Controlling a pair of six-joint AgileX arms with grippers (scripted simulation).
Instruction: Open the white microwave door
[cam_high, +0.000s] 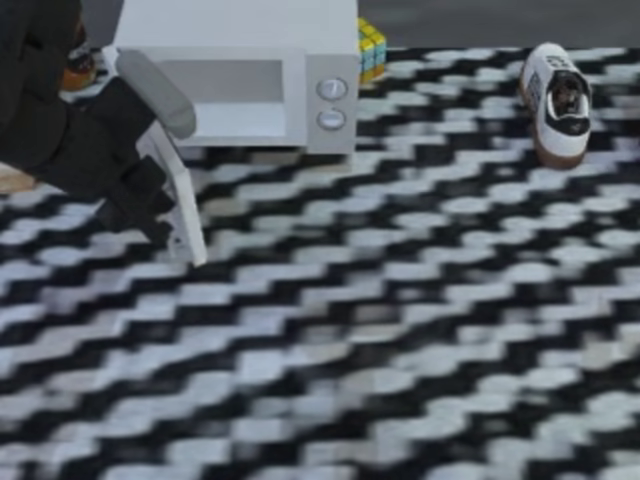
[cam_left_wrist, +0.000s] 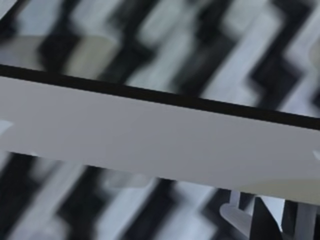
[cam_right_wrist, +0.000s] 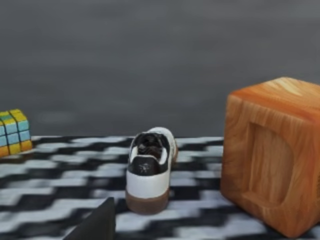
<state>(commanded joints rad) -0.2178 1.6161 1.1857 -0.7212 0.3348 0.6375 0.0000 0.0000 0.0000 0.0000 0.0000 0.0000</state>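
Observation:
The white microwave (cam_high: 240, 25) stands at the back left, two round knobs (cam_high: 332, 88) on its front strip. Its door (cam_high: 186, 215) is swung wide open and juts out toward the table's front, leaving the cavity exposed. My left gripper (cam_high: 152, 212) sits against the door's outer end from the left. In the left wrist view the door (cam_left_wrist: 150, 135) crosses the middle of the picture as a flat pale band, and my dark fingers (cam_left_wrist: 265, 222) show at the bottom right by its lower edge, beside a rounded grey handle (cam_left_wrist: 235, 217). My right arm is out of the top view; one dark finger (cam_right_wrist: 100, 225) shows, off to the side.
A white and black shoe (cam_high: 556, 100) lies at the back right, heel toward the right wrist camera. A coloured cube (cam_high: 371, 48) sits just right of the microwave. A wooden block (cam_right_wrist: 272, 160) stands near the shoe. The tabletop is black-and-white zigzag.

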